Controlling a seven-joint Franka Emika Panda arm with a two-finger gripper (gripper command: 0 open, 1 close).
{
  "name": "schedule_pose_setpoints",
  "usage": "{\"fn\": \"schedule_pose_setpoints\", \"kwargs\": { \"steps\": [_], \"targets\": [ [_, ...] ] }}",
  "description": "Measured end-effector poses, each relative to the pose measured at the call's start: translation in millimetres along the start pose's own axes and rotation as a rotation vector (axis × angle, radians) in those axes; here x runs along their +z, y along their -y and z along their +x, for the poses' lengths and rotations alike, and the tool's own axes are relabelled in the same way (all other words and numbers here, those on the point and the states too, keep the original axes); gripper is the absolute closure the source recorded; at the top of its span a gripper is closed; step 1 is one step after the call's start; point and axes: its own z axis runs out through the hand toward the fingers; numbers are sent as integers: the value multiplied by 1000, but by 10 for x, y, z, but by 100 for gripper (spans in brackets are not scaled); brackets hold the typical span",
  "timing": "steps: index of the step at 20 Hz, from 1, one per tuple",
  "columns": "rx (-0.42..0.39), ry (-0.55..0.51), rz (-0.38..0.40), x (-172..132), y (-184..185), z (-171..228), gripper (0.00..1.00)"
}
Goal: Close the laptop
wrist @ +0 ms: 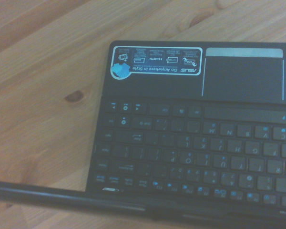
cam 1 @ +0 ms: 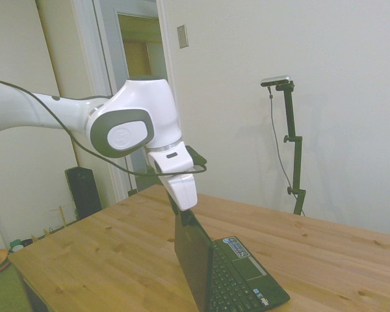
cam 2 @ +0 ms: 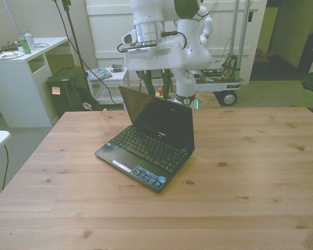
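Observation:
The small black laptop point(cam 2: 151, 143) sits open on the wooden table point(cam 2: 250, 172), its lid roughly upright and its screen dark. The side view shows the laptop point(cam 1: 237, 273) near the table's front edge. My gripper point(cam 2: 155, 83) hangs just behind the lid's top edge, fingers apart and holding nothing. From the side, the gripper point(cam 1: 182, 209) is at the lid's upper corner and seems to touch it. The wrist view looks down on the laptop point(wrist: 195, 148), showing its keyboard, touchpad and a blue-and-white palm-rest sticker point(wrist: 155, 61).
A white desk point(cam 2: 21, 78) with a green can stands off the table at the front view's left. A wheeled cart point(cam 2: 224, 78) is behind the robot. Bare wooden tabletop point(cam 1: 104, 253) surrounds the laptop.

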Motion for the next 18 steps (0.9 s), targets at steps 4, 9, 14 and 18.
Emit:
{"fn": "schedule_pose_setpoints", "kwargs": {
  "steps": [4,9,14,18],
  "targets": [
    [39,2,-37,109,311,192,100],
    [86,8,-87,273,600,455,100],
    [125,7,-128,503,782,680,100],
    [152,7,-153,692,881,829,100]
  ]
}}
